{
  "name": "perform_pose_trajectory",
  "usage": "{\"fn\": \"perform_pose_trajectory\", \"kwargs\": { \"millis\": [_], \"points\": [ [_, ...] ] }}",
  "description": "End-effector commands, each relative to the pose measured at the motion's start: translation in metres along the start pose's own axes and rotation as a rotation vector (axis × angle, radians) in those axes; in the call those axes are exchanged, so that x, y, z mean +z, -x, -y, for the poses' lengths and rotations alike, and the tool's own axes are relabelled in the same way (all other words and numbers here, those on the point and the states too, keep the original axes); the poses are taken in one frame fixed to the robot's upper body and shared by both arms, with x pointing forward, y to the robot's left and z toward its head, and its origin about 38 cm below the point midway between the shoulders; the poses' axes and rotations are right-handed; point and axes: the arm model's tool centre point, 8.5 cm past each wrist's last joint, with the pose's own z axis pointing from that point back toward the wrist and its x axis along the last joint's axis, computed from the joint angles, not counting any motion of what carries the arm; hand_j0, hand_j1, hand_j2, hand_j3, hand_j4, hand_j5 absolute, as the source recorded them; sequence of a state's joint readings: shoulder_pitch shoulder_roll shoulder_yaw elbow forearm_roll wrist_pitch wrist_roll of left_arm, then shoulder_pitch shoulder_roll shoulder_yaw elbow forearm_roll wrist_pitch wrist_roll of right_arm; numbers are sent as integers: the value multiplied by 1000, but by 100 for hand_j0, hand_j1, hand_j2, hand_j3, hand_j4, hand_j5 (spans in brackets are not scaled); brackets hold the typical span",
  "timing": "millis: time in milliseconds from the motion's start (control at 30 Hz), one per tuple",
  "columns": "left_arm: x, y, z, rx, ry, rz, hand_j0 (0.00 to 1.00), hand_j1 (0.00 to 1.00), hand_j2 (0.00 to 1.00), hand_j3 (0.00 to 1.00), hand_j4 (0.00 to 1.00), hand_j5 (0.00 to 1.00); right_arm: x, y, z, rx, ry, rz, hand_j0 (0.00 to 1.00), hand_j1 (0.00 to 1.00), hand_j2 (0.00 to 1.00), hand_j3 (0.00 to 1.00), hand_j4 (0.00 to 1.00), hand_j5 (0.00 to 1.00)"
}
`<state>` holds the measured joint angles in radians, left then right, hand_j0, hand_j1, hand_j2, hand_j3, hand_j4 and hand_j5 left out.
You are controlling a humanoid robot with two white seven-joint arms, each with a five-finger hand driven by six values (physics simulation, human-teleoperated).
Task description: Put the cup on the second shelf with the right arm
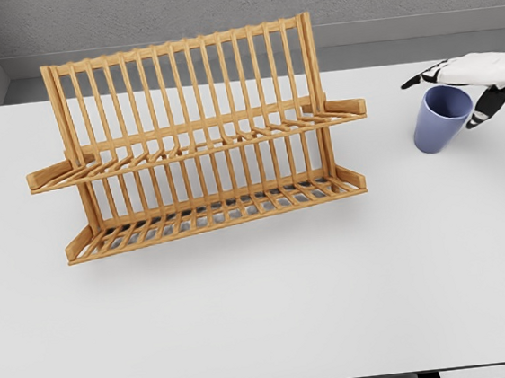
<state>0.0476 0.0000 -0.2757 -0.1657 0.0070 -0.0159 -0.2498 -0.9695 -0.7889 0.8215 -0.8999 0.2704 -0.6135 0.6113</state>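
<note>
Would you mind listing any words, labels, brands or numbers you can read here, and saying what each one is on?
There are none to read.
The blue cup is plain, with no print or logo.
The wooden rack carries no label or stamp.
The white table and the right hand show no markings either.

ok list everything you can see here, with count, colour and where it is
rack: one, light wood, two slatted shelves, standing left of middle on the table
cup: one, blue-purple, upright with its mouth tilted a little toward the camera, on the table right of the rack and apart from it
table: one, white, fills most of the view
wall: grey, behind the table
right hand: one, white with dark fingers, coming in from the right edge, above and behind the cup's rim, fingers spread around it, grip not clearly closed
left hand: not in view
</note>
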Motion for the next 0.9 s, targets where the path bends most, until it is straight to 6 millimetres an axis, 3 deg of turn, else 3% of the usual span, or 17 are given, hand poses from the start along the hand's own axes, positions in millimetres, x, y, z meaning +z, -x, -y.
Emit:
{"fn": "perform_pose_trajectory", "kwargs": {
  "millis": [0,67,200,333,867],
  "points": [
    [0,0,0,0,0,0,100,100,100,100,100,100,-1,0,0,-9,5,1,100,100,100,100,100,100],
    [0,0,0,2,0,0,100,100,100,100,100,100,-2,0,-2,-7,-3,1,100,100,100,100,100,100],
    [0,0,0,1,0,1,100,100,100,100,100,100,-4,-2,-4,-3,-15,4,82,82,82,82,82,82],
    [0,0,0,2,0,0,100,100,100,100,100,100,-3,-1,-4,0,-16,2,70,70,70,70,70,70],
    [0,0,0,0,0,0,100,100,100,100,100,100,0,-6,13,23,18,11,67,67,67,67,67,67]
  ]
}}
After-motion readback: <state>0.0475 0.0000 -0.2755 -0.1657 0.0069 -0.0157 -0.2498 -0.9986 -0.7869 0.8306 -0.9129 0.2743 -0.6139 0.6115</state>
